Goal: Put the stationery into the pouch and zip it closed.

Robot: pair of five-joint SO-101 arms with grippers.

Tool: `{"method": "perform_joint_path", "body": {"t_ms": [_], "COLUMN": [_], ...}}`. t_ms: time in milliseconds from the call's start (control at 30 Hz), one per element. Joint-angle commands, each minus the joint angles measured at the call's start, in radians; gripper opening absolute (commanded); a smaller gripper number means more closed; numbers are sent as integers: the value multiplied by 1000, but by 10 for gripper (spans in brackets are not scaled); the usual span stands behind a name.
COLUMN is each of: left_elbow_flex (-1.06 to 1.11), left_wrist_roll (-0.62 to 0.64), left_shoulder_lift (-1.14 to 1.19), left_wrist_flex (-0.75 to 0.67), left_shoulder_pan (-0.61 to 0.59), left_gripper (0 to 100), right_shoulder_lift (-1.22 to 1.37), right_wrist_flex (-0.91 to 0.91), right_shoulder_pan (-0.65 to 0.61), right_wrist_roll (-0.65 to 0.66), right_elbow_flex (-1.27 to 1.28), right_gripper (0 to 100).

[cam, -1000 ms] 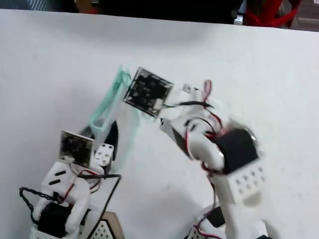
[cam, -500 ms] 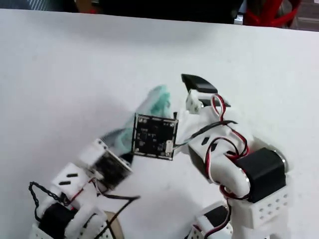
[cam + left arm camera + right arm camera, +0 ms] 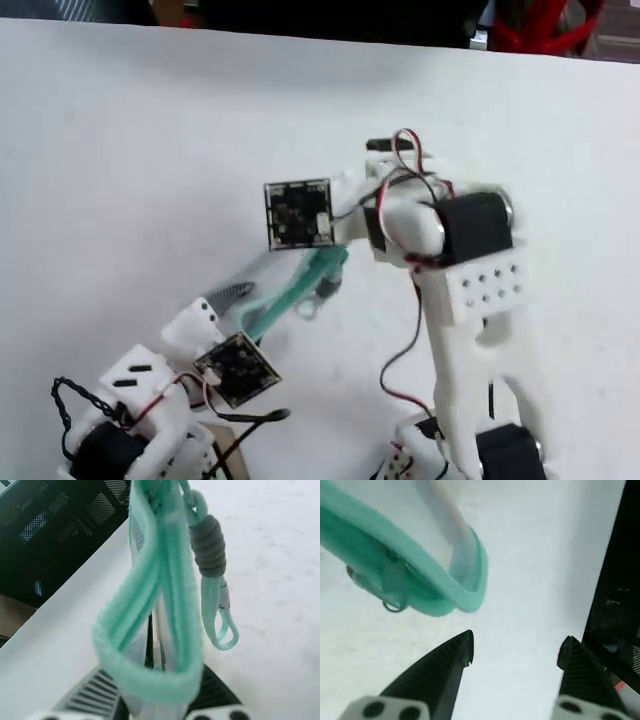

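Note:
The mint-green pouch [image 3: 290, 288] hangs above the white table, held at its near end by my left gripper [image 3: 215, 305]. In the left wrist view the pouch [image 3: 165, 595] runs away from the left gripper [image 3: 155, 702], whose fingers are shut on its edge. A zip-pull cord [image 3: 220, 615] with a grey bead dangles beside it. My right gripper [image 3: 515, 655] stands open just short of the pouch's far end [image 3: 465, 580], touching nothing. A pale stick-like item [image 3: 442, 512] shows inside the pouch mouth.
The right arm [image 3: 455, 250] and its camera board [image 3: 298, 213] hang over the pouch's far end. Bare white table [image 3: 150, 130] spreads to the left and back. A dark edge [image 3: 615, 580] lies beyond the table.
The left gripper has swung the pouch over to slant toward the right gripper. The right arm pulled away from the pouch, then came back over its far end.

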Motion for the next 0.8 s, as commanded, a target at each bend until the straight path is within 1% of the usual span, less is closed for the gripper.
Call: {"method": "perform_joint_path", "body": {"t_ms": [0,133,200,233,300,367,433,567,767], "left_elbow_flex": [5,6,6,6,6,6,6,6,6], "left_wrist_roll": [-3,0,25,40,52,52,54,55,57], "left_shoulder_lift": [4,4,4,4,4,4,4,4,4], "left_wrist_flex": [-31,-52,-52,-52,-52,-52,-52,-58,-71], "left_shoulder_pan": [-79,-74,-73,-74,-76,-79,-76,-71,-73], "left_gripper": [24,24,24,24,24,24,24,24,24], "right_shoulder_lift": [-1,-30,-39,-47,-65,-85,-93,-88,-101], "right_wrist_flex": [28,25,21,-1,-27,-22,15,30,31], "right_shoulder_pan": [-61,-171,-213,-217,-179,-142,-137,-219,-400], "right_wrist_roll": [-46,-130,-143,-141,-137,-133,-133,-143,-245], "right_elbow_flex": [-35,-34,-41,-46,-71,-98,-103,-78,35], "right_gripper": [269,269,269,269,269,269,269,269,269]}}
